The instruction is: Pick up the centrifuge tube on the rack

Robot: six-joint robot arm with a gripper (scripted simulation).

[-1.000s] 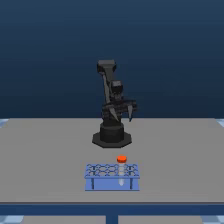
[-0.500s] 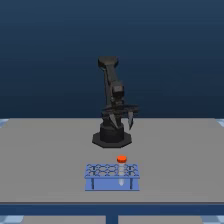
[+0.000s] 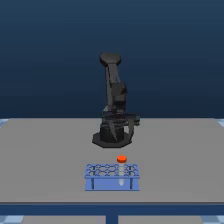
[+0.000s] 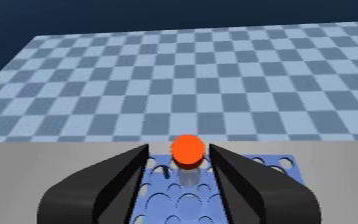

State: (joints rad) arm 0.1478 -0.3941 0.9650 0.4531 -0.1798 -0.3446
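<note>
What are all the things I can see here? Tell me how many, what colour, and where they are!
centrifuge tube: one, whitish with an orange-red cap, standing upright in a hole of the rack, towards the exterior view's right.
rack: one, light blue with round holes on top and two dark marks on its front, on the table in front of the robot's base.
table: one, grey, under everything.
floor: blue checkered, seen beyond the table in the wrist view.
robot arm: one, black, standing on the table behind the rack.
gripper: one, black, open, with a finger on each side of the tube's cap in the wrist view.
</note>
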